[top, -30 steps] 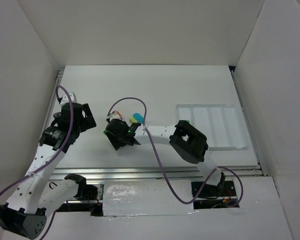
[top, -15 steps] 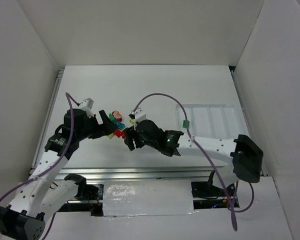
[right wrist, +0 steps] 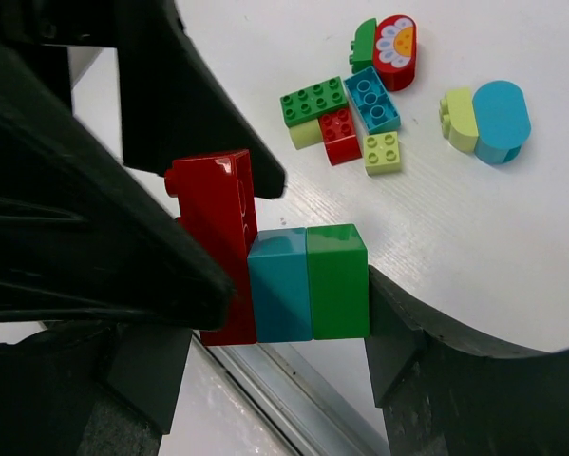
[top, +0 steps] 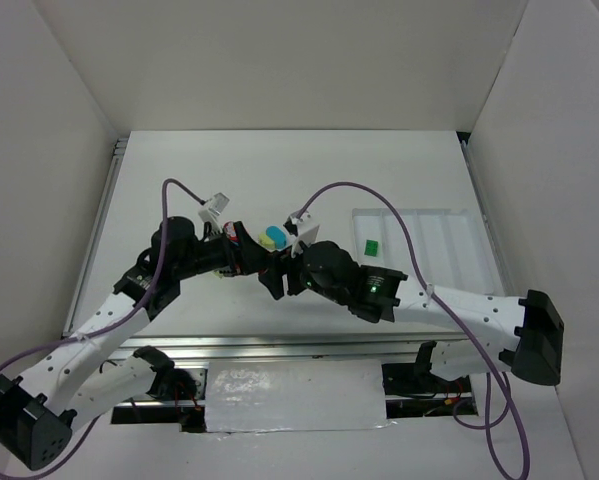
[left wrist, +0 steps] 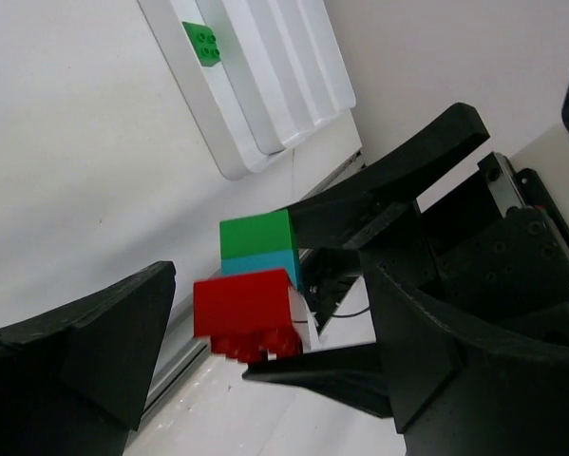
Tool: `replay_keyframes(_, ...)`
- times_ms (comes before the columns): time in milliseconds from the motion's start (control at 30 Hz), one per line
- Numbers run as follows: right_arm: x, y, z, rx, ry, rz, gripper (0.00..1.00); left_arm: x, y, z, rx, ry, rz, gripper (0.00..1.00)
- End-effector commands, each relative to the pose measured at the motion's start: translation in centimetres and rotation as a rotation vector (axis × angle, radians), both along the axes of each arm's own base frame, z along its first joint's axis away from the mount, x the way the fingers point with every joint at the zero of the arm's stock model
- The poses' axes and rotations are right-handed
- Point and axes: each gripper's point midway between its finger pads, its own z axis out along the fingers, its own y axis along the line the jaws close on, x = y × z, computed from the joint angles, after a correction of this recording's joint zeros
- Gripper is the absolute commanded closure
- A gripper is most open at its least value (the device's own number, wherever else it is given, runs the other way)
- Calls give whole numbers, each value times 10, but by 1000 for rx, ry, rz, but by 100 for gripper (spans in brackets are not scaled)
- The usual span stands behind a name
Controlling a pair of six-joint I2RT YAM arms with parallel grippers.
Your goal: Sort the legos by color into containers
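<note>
A stack of three legos, red (right wrist: 213,237), teal (right wrist: 279,285) and green (right wrist: 337,280), hangs above the table. My right gripper (right wrist: 298,285) is shut on it, one finger on the green end and the other against the red brick. My left gripper (left wrist: 265,318) stands open around the red brick (left wrist: 241,304), its fingers (left wrist: 85,351) apart from it. Both grippers meet mid-table (top: 264,262). The containers are the white tray (top: 434,270) at the right, and one green lego (top: 372,247) lies in its leftmost compartment.
Loose legos lie on the table behind the grippers: a green plate (right wrist: 312,100), a teal brick (right wrist: 372,98), a small red one (right wrist: 339,135), a yellow-green one (right wrist: 383,152), a red flower piece (right wrist: 395,52) and a rounded teal piece (right wrist: 501,119). White walls enclose the table.
The left arm has swung right to the middle. The right arm's elbow has swung out to the right, and its gripper now holds the stack between the left fingers.
</note>
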Motion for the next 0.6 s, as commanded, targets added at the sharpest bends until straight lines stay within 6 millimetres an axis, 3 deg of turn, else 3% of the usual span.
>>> replay_keyframes(0, 5, -1, 24, 77, -41, -30, 100, -10, -24, 10, -44, -20, -80, 6)
replay_keyframes(67, 5, -3, 24, 84, -41, -36, 100, -9, -30, 4, -30, -4, -81, 10)
replay_keyframes(133, 6, -5, 23, 82, -41, -47, 100, -8, -34, 1, -7, -1, -78, 22)
replay_keyframes(167, 5, -6, 22, 80, -37, -51, 100, -8, -37, -1, 4, 6, -80, 28)
replay_keyframes(200, 7, -7, 21, 75, -35, -61, 100, -7, -37, -3, 11, 7, -74, 43)
replay_keyframes(233, 9, -10, 20, 72, -35, -80, 100, -7, -37, -3, 15, 9, -76, 49)
replay_keyframes(300, 11, -12, 16, 60, -31, -99, 100, -8, -37, -2, 15, 5, -75, 59)
replay_keyframes(367, 15, -16, 13, 55, -27, -139, 100, -8, -36, 0, 17, -4, -73, 60)
replay_keyframes(467, 17, -16, 11, 52, -24, -153, 100, -9, -36, 2, 13, -13, -76, 75)
replay_keyframes(500, 18, -16, 12, 51, -25, -153, 99, -9, -36, 1, 12, -13, -79, 87)
replay_keyframes(533, 18, -16, 11, 55, -22, -155, 89, -10, -36, 1, 12, -19, -87, 95)
replay_keyframes(567, 16, -14, 13, 65, -21, -142, 64, -10, -37, 1, 12, -18, -93, 100)
